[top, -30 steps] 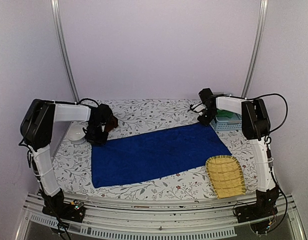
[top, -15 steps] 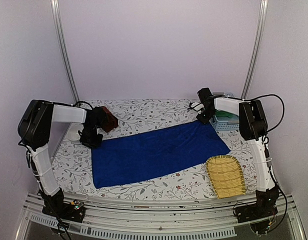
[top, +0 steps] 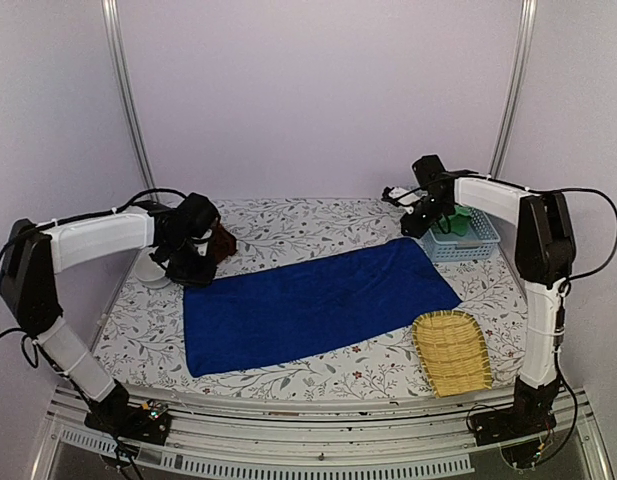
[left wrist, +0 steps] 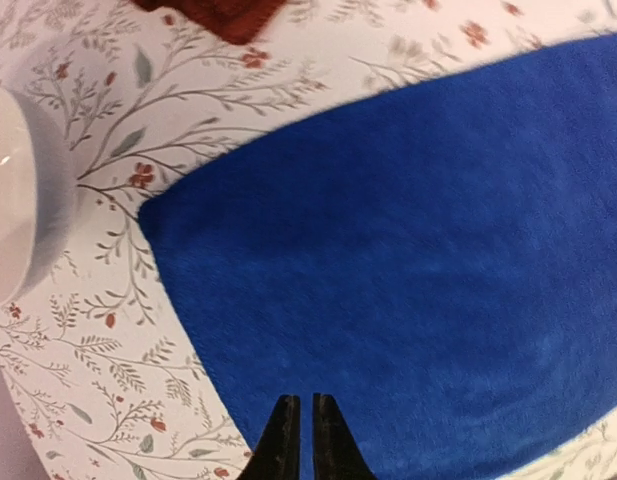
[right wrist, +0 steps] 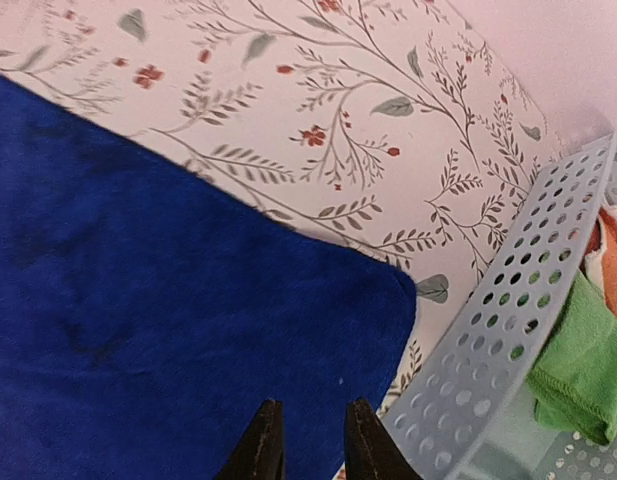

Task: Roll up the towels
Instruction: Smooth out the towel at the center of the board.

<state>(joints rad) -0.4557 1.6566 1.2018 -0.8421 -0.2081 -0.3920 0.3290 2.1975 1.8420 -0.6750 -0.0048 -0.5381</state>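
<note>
The right tool (right wrist: 313, 405) had just opened slightly, released the far right corner of the blue towel (top: 318, 305) and risen clear. The left tool (left wrist: 300, 400) hung nearly closed and empty above its far left corner. The blue towel lay flat on the bench (top: 288, 215), seemingly ready for rolling, with the brown towel (top: 224, 240) bunched behind.

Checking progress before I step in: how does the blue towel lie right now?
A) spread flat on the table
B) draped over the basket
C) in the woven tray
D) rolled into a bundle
A: the blue towel lies spread flat on the table, with no end rolled.
</note>
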